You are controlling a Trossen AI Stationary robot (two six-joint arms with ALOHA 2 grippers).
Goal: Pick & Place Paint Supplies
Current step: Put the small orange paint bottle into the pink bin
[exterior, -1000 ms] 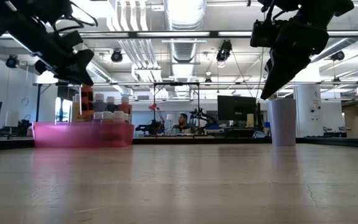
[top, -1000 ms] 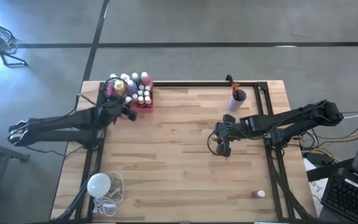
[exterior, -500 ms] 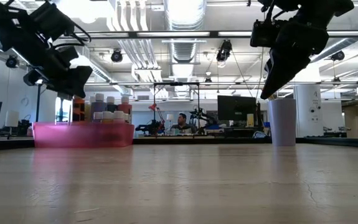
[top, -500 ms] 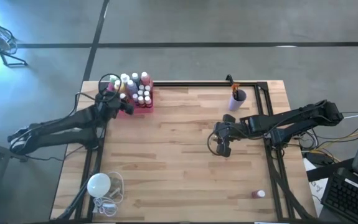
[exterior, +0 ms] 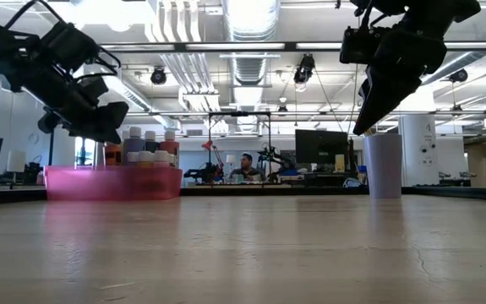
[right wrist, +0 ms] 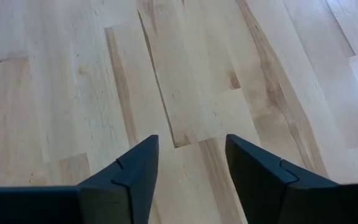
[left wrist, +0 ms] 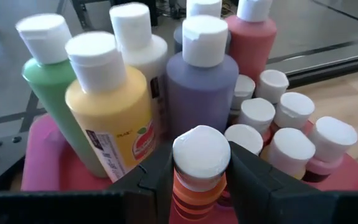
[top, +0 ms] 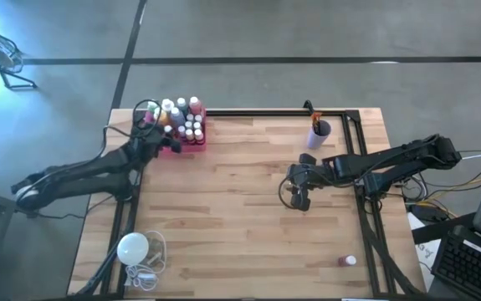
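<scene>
On the pale wooden worktop [top: 240,209], the left hand [left wrist: 198,180] pinches a small orange white-capped paint bottle [left wrist: 198,168] over the near edge of the pink plastic tray [top: 191,139]. Just beyond it stand green [left wrist: 60,99], yellow [left wrist: 113,115] and purple [left wrist: 202,84] bottles. The right hand [right wrist: 188,165] hangs spread over bare wood, holding nothing.

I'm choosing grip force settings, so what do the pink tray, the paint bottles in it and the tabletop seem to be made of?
The pink tray looks like translucent plastic: light shows through its wall. The paint bottles look like soft matte plastic with opaque white flip caps, probably squeezable. The tabletop is light wood in joined strips with visible grain and a smooth finish. The left gripper holds an orange bottle.
</scene>
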